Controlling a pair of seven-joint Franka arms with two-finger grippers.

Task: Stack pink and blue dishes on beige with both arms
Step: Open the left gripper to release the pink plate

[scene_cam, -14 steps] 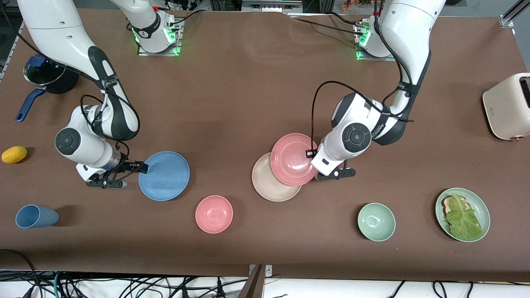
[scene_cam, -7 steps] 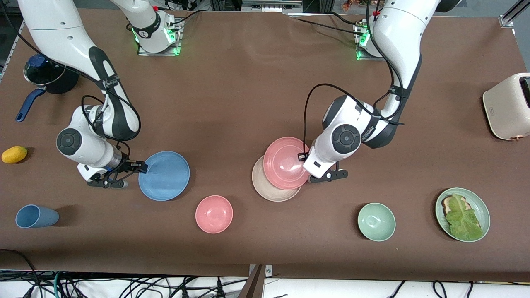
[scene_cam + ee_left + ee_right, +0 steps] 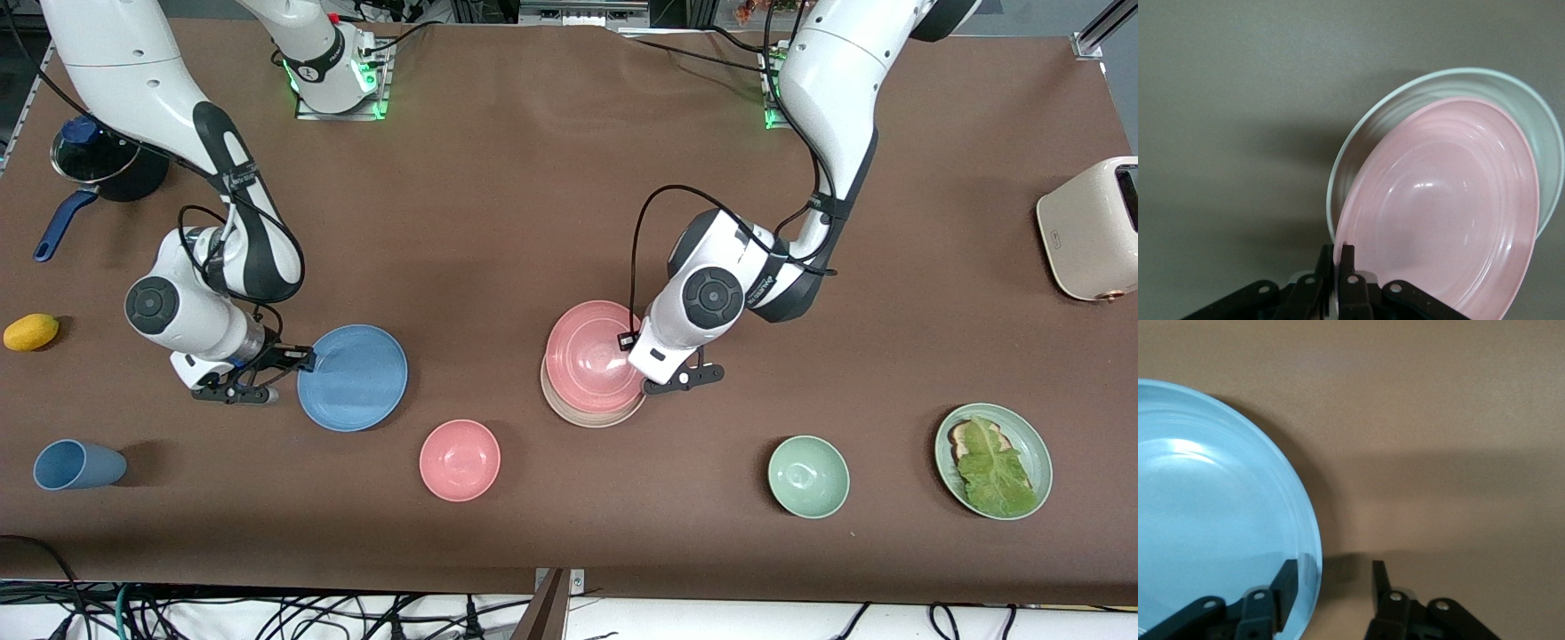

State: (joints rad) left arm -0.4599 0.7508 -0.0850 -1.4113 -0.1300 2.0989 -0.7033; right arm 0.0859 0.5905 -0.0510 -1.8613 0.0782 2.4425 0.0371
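1. The left tool (image 3: 656, 372) is pinching the pink plate (image 3: 589, 356) by its rim, fingers (image 3: 1346, 267) tight on the edge, holding it tilted over the beige plate (image 3: 587, 416), which is peeking out underneath on the side nearer the camera.
2. The right tool (image 3: 283, 357) is straddling the edge of the blue plate (image 3: 356, 378), jaws partly spread with one finger (image 3: 1286, 581) over the plate and one outside it; the rim is sitting between them, not gripped.
3. The blue plate is lying flat on the brown table (image 3: 533, 196), well apart from the stack, toward the right arm's end.
4. A pink bowl (image 3: 460, 460) is sitting nearer the camera, between the two plate spots.
5. A green bowl (image 3: 808, 476) and a green plate with lettuce (image 3: 993, 460) are resting toward the left arm's end, clear of the stack.
6. A blue cup (image 3: 76, 464), a lemon (image 3: 31, 331) and a dark pot (image 3: 98, 160) are crowding the right arm's end; a toaster (image 3: 1091, 229) is standing at the table's edge by the left arm.
7. Open brown table is stretching between the blue plate and the stack.
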